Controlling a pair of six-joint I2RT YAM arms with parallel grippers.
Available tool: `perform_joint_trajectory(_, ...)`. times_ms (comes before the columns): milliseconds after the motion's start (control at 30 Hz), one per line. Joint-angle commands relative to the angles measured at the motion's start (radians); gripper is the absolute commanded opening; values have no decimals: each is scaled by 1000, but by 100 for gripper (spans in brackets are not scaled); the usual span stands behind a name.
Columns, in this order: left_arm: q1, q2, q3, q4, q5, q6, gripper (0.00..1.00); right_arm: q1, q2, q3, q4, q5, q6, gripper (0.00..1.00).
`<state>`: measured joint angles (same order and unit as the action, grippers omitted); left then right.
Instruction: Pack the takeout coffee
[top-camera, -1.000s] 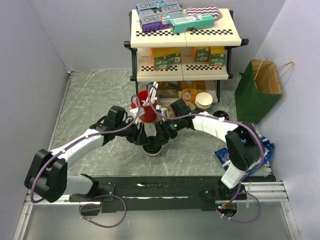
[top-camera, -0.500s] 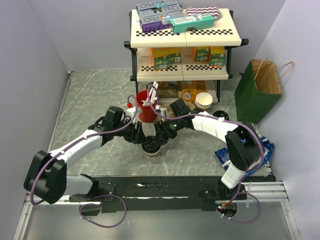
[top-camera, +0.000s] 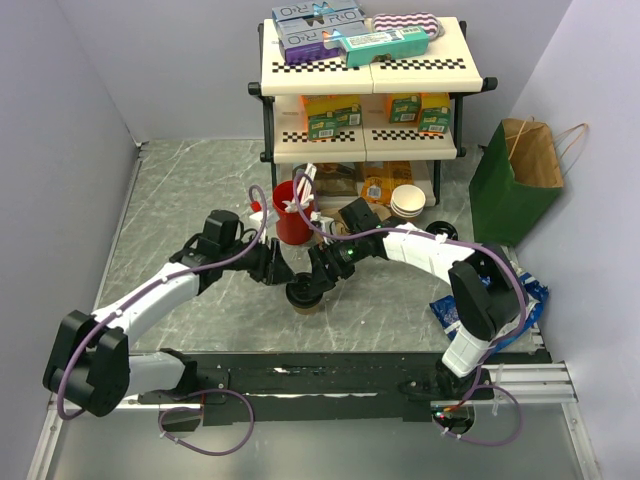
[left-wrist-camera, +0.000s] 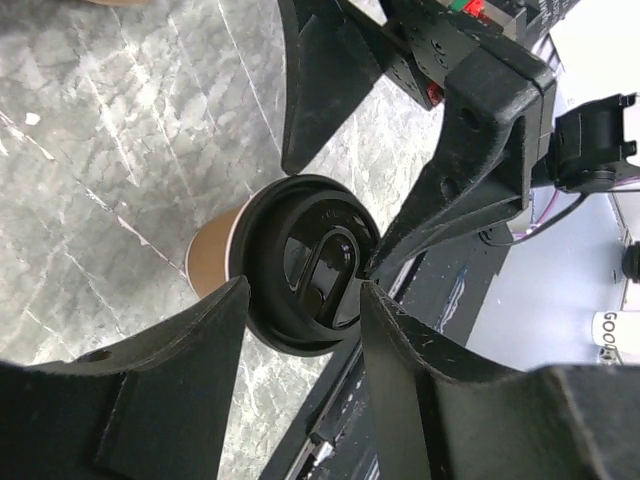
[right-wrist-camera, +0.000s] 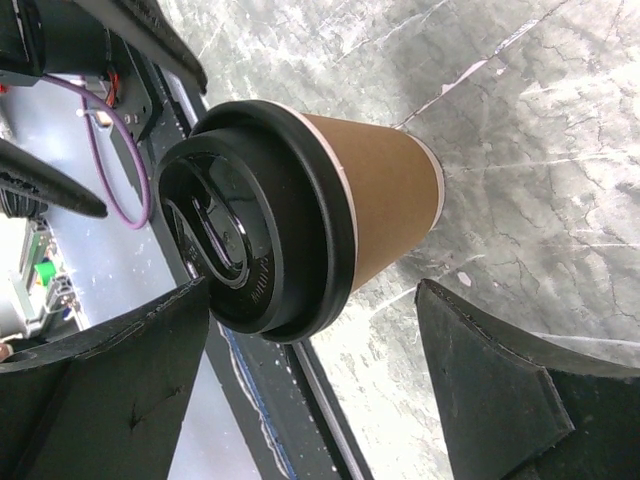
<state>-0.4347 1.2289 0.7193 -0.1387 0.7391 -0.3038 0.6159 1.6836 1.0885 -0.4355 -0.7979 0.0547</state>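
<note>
The takeout coffee (top-camera: 303, 296), a brown paper cup with a black lid, stands upright on the marble table near its front edge. My left gripper (top-camera: 279, 270) is open just left of it. In the left wrist view the lid (left-wrist-camera: 310, 265) sits just beyond the left gripper (left-wrist-camera: 303, 292), not clamped. My right gripper (top-camera: 320, 279) is open just right of the cup. In the right wrist view the cup (right-wrist-camera: 300, 225) lies beyond the wide-apart fingers of the right gripper (right-wrist-camera: 310, 300) with a gap only on the right side.
A red cup of stirrers (top-camera: 292, 212) stands just behind the grippers. A shelf rack (top-camera: 365, 95) with boxes is at the back, with pale stacked cups (top-camera: 408, 200) below it. A green paper bag (top-camera: 515, 180) stands open at right. A blue packet (top-camera: 530, 292) lies near the right arm.
My left gripper has barely moved and is still beside the cup. The right gripper and the cup have stayed put.
</note>
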Motion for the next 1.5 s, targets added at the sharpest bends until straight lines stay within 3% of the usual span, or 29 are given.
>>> perform_joint_trajectory(0, -4, 15, -6, 22, 5, -4, 55, 7, 17, 31, 9, 0, 16, 90)
perform_joint_trajectory(133, 17, 17, -24, 16, -17, -41, 56, 8, 31, 42, 14, -3, 27, 90)
perform_joint_trajectory(633, 129, 127, -165, 283, 229, -257, 55, -25, 105, 42, 38, -124, 43, 88)
perform_joint_trajectory(1033, 131, 256, -153, 266, 171, -273, 55, -116, 209, -16, 133, -196, 157, 84)
perform_joint_trajectory(1467, 131, 455, -84, 297, 152, -389, 50, -117, 260, -38, 164, -170, 227, 76)
